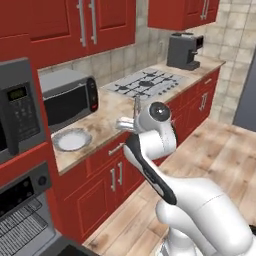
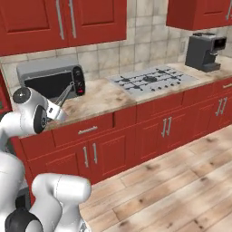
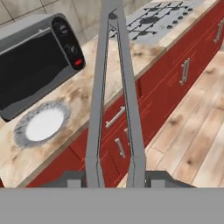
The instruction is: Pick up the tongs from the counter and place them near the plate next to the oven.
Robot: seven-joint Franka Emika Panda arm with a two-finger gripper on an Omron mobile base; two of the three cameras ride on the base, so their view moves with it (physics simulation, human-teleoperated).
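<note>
Arm (image 1: 150,170) is folding up from the base, elbow bent, wrist (image 1: 156,120) sitting high over the front edge of the worktop. Gripper (image 3: 115,173) is clamping tight on the tongs (image 3: 114,87), whose two thin arms are running straight out ahead of the fingers.

The oven (image 3: 35,65) is sitting at the back of the counter (image 1: 107,117), against the wall, with the plate (image 3: 42,124) lying just in front of it near the counter's front edge. To the oven's right the cooktop (image 1: 145,82) is lying set into the counter, and beyond that the coffee machine (image 1: 183,50) is standing. The tongs (image 3: 114,87) are hanging in the air in front of the oven, right of the plate, clear of the counter.
</note>
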